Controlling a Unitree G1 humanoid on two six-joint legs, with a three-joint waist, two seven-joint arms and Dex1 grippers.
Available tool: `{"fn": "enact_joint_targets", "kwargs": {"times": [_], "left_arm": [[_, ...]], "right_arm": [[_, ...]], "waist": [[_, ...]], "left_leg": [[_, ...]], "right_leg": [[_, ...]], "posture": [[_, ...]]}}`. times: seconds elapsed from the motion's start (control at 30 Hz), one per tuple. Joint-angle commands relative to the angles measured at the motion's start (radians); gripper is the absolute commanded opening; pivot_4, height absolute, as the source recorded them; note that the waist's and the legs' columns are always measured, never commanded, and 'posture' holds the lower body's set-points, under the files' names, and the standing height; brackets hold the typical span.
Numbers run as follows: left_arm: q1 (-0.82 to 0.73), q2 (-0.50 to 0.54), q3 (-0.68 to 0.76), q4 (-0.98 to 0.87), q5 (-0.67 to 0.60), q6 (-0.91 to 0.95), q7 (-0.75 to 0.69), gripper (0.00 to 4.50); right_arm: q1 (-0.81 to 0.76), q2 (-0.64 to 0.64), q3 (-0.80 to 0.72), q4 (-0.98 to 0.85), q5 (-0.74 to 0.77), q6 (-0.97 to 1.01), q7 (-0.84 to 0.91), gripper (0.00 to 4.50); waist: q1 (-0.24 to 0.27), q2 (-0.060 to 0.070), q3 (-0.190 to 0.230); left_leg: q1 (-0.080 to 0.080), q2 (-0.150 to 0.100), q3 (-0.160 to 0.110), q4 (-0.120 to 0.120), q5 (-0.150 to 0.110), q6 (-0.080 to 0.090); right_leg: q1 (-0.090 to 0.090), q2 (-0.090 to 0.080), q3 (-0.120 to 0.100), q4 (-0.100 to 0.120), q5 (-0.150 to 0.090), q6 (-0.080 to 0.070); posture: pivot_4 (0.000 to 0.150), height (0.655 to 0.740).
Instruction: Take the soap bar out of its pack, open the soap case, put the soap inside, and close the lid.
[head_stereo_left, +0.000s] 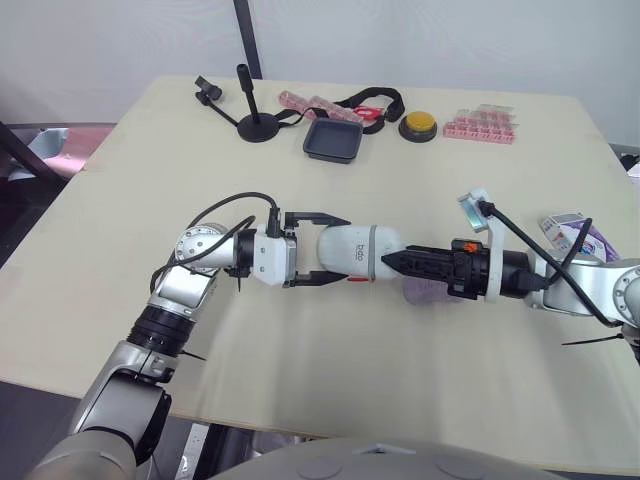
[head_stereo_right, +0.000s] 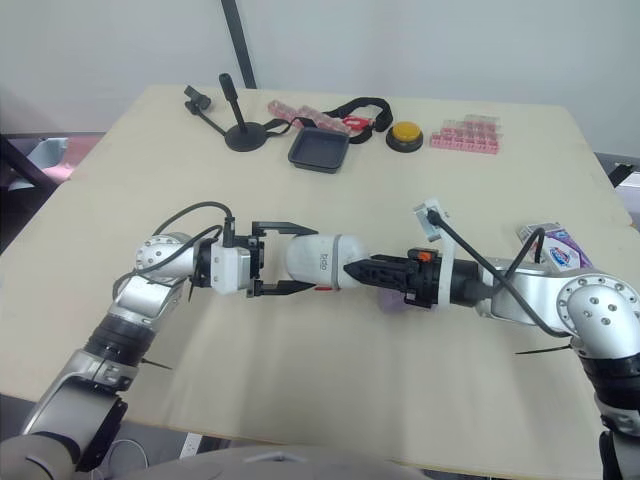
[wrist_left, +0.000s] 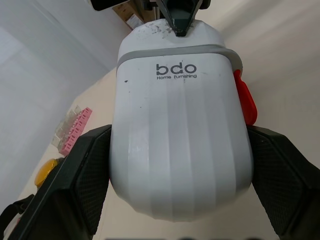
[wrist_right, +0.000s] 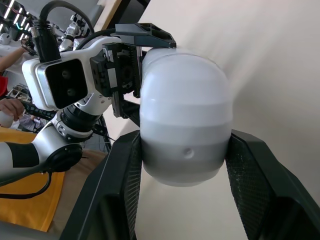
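Left gripper (head_stereo_left: 342, 250) snug around the soap case (head_stereo_left: 362, 243) (lid closed); right gripper (head_stereo_left: 392, 262) snug on its other end

In the middle of the frame, the white soap case (head_stereo_right: 322, 258) lies on its side over the beige table (head_stereo_right: 300, 380). The left gripper (head_stereo_right: 314, 260) clasps it from the left, one finger above and one below. The right gripper (head_stereo_right: 352, 268) touches its right end.

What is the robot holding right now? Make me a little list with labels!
held thing: white soap case
left hand: grips one end of it
right hand: grips the other end
case state: looks shut, red latch on the side
far side of table: black tray, yellow button, pink blocks
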Motion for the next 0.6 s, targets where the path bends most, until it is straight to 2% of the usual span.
{"fn": "enact_joint_targets", "kwargs": {"times": [0.03,0.37,0.6], "left_arm": [[-0.001,0.000,0.000,-0.034,-0.014,-0.003,0.015,3.48],[0.009,0.013,0.008,-0.041,-0.014,0.036,0.030,3.48],[0.022,0.033,0.012,-0.049,-0.027,0.091,0.026,3.48]], "right_arm": [[-0.007,-0.010,-0.010,-0.024,0.029,0.015,0.040,1.98],[0.051,-0.066,-0.080,0.051,0.010,0.043,0.124,1.98],[0.191,-0.220,-0.241,0.160,-0.142,0.112,0.263,1.98]], "waist": [[0.000,0.000,0.000],[0.004,0.000,0.000],[0.012,0.000,0.000]], "left_leg": [[0.000,0.000,0.000,0.000,0.000,0.000],[0.000,0.000,0.000,0.000,0.000,0.000],[-0.001,0.000,-0.001,0.001,0.000,0.000]], "right_leg": [[0.000,0.000,0.000,0.000,0.000,0.000],[0.000,0.000,0.000,0.000,0.000,0.000],[0.000,0.000,0.000,-0.001,0.000,0.000]], "posture": [[0.150,0.7400],[0.150,0.7400],[0.150,0.7400]]}}
